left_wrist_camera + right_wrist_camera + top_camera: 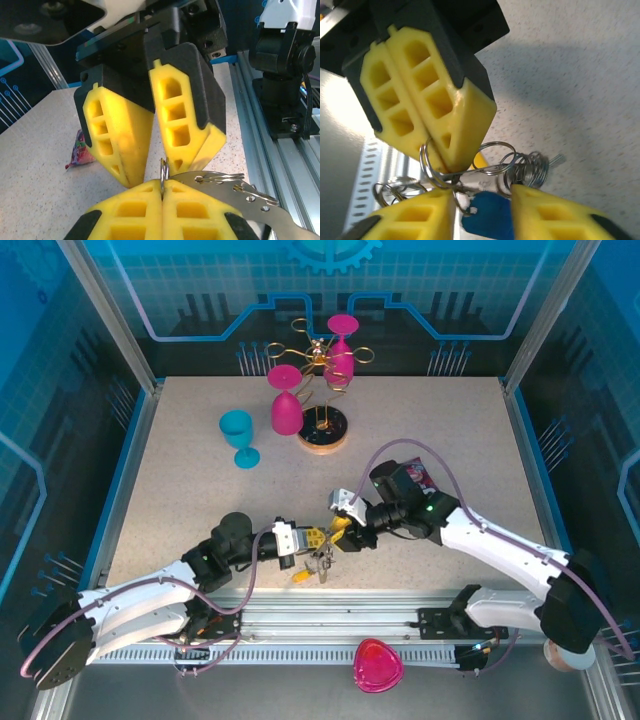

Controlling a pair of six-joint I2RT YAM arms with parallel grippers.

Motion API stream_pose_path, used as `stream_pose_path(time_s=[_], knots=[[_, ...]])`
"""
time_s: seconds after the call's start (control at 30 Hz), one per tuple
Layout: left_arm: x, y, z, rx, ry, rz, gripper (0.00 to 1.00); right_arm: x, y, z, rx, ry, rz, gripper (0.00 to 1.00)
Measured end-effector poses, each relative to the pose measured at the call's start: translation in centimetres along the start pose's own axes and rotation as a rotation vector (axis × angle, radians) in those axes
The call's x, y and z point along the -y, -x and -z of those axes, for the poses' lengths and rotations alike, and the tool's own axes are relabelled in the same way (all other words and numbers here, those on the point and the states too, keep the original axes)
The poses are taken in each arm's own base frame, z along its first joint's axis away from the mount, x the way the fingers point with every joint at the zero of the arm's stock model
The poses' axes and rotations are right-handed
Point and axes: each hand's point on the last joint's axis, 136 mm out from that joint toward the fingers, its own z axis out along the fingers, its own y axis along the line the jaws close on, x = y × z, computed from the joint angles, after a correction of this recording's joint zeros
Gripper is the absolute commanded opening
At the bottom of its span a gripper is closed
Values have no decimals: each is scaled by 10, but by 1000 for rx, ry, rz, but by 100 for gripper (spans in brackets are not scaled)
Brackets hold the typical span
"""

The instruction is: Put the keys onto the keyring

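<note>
Left gripper [162, 197] was pressed together on one wire loop of the keyring [492, 150], with the wire poking up just past its tips. The grip sat at the very ends of the pads, not deep between them.

Right gripper [482, 197] was spread and clamping nothing, its tips nearly nose to nose with the left's. The blue head of one of the keys [490, 220] sat in the gap between its fingers, and a coil of loops lay just beside one finger. The rest of the bunch hung under both claws.

Risks as I judged them:
- If the right closed from there, it would likely have caught the blue head and a strand of wire together. That would jam things rather than thread them.
- Thin wire held at the pad tips meant any sideways tug from the right could twist it or pull it out. The bunch would then drop to the table [450, 420] below the claws.
- The pads were almost touching, so a small approach error would have made them collide and knock the loop off line.
- I couldn't tell where the ring's split was, so threading would have been blind.
</note>
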Motion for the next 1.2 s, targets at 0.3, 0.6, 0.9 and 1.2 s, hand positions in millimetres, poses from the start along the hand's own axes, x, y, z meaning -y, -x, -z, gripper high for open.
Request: stream_pose_path(time_s=[0.3, 0.6, 0.9, 1.2], knots=[[0, 7, -1, 28, -4, -5, 0, -11, 11, 22, 155, -83, 238, 40], [0, 8, -1, 38, -10, 3, 0, -13, 14, 9, 158, -66, 326, 29], [-1, 8, -1, 39, -10, 17, 0, -12, 17, 7, 167, -67, 345, 21], [-3, 6, -1, 35, -2, 22, 0, -12, 18, 6, 172, -64, 351, 0]])
